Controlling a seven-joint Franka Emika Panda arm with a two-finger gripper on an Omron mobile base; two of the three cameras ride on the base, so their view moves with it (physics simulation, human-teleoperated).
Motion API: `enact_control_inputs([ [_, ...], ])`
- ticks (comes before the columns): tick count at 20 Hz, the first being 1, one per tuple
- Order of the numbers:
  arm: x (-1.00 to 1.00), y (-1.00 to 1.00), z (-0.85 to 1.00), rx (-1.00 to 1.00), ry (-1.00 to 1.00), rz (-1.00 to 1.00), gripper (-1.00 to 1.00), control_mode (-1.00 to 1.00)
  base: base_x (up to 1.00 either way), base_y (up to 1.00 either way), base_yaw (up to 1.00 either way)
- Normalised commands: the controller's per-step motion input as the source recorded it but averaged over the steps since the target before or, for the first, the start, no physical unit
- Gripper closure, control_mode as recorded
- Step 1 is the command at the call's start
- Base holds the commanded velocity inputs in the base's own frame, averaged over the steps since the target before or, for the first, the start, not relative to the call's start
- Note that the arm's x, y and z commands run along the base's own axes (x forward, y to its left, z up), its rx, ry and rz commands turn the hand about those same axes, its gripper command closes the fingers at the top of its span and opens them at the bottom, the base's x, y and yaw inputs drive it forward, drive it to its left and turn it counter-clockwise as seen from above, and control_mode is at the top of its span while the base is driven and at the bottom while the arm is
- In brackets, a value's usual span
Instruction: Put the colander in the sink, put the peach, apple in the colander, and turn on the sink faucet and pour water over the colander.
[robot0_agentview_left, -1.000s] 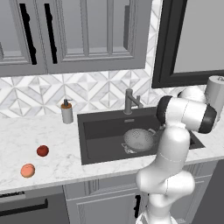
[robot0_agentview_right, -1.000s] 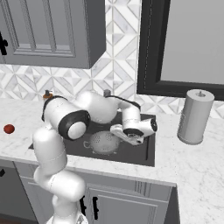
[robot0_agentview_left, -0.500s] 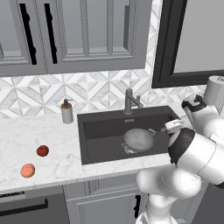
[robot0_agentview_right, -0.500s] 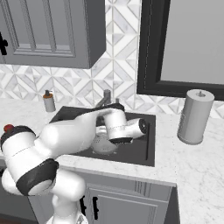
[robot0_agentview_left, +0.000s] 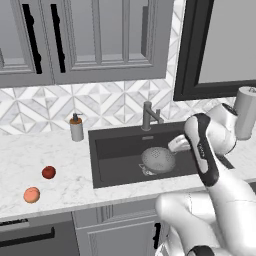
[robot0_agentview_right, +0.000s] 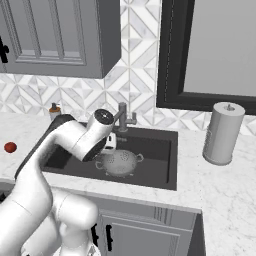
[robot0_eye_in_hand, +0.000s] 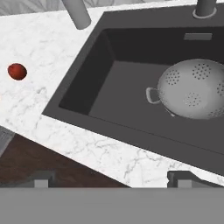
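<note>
The silver colander (robot0_agentview_left: 158, 159) (robot0_agentview_right: 120, 162) (robot0_eye_in_hand: 194, 89) rests on the floor of the dark sink (robot0_agentview_left: 115, 155) (robot0_eye_in_hand: 118, 87), right of its middle. On the marble counter left of the sink lie the dark red apple (robot0_agentview_left: 48, 172) (robot0_agentview_right: 10, 147) (robot0_eye_in_hand: 17, 71) and, nearer the front edge, the pale orange peach (robot0_agentview_left: 32, 195). My gripper (robot0_eye_in_hand: 110, 180) (robot0_agentview_right: 111, 141) hovers above the sink beside the colander. It is open, its two tips far apart with nothing between them. Behind the basin stands the faucet (robot0_agentview_left: 150, 115) (robot0_agentview_right: 124, 116), with no water running.
A grey soap pump bottle (robot0_agentview_left: 76, 128) (robot0_agentview_right: 54, 111) stands at the sink's back left corner. A paper towel roll (robot0_agentview_left: 245, 112) (robot0_agentview_right: 223, 133) is on the counter to the right. Wall cabinets hang above the counter, and my own arm arches over the sink's right half.
My arm has swung from the sink's right side leftward across the basin, so the hand now looks toward the left counter. Colander, apple and peach have stayed put.
</note>
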Motion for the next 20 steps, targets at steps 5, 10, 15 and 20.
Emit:
enact_control_inputs([
  [5,-0.59,0.94,0.3,-0.23,0.0,0.0,-1.0,-1.0,0.0,0.0,0.0],
  [10,-0.35,1.0,0.22,-0.17,0.03,0.01,-1.0,-1.0,0.0,0.0,0.0],
  [15,-0.07,1.0,0.28,-0.14,0.09,0.11,-1.0,-1.0,0.0,0.0,0.0],
  [20,-0.07,1.0,0.04,-0.11,0.03,0.13,-1.0,-1.0,0.0,0.0,0.0],
])
